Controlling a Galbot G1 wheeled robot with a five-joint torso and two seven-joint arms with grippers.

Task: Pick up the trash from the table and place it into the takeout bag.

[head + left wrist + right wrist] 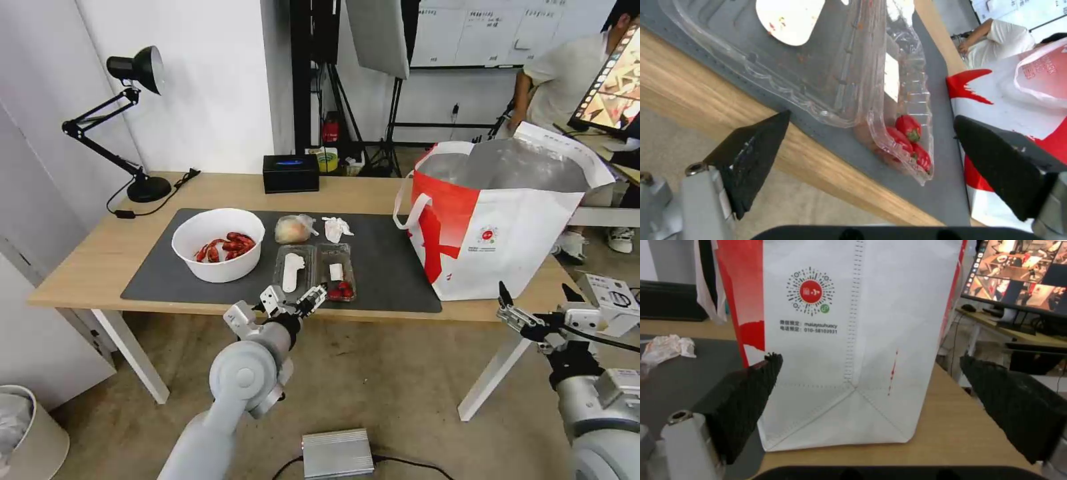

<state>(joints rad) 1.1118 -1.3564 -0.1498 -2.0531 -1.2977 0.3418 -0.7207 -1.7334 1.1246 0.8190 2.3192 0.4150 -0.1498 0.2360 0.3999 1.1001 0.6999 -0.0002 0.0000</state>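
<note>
Four pieces of trash lie on the dark grey mat (393, 267) of the table (87, 267): a white bowl (217, 243) with red crayfish, a clear clamshell (315, 270) lying open, a small clear bag (293, 229) with a tan lump, and a crumpled tissue (335, 228). Left gripper (293, 301) hovers at the table's near edge, fingers spread apart and holding nothing; the clamshell lies just beyond its fingertips, not touching them. In the left wrist view the clamshell (840, 66) sits between and past the two black pads (751, 150), with red bits in its near corner. Takeout bag (507, 233) stands upright on the table's right end, mouth open, foil lining showing. Right gripper (533, 313) hangs off the table's near right corner, jaws wide and empty, facing the bag's white side (853, 340) with its round logo.
</note>
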